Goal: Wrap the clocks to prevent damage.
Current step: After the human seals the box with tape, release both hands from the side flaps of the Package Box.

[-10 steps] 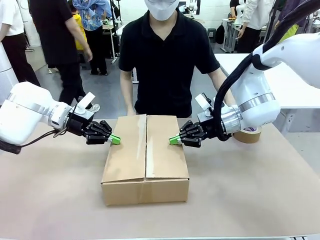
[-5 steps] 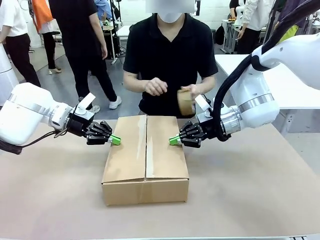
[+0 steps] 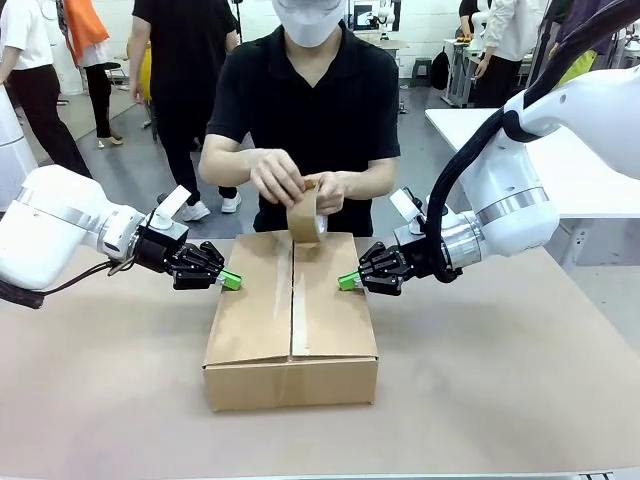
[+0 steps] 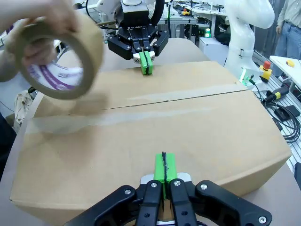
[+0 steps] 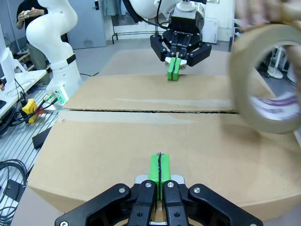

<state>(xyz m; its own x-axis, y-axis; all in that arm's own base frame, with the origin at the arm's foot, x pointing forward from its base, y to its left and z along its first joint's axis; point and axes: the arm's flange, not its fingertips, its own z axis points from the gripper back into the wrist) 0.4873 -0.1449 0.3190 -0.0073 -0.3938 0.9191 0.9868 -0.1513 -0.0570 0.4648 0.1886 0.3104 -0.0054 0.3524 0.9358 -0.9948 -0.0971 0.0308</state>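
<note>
The closed brown cardboard box sits mid-table with both flaps down, unmoved since the earlier frames; its contents are hidden. The left gripper has its jaws closed on nothing, green pads together against the top of the box at its left edge, position unchanged. The right gripper is likewise closed and empty, pads on the box's right flap, also unchanged. The roll of brown packing tape has moved: half a second ago it was held up beyond the box's far right corner; it now stands on edge at the box's far edge, over the centre seam, with the person's hands both gripping it.
</note>
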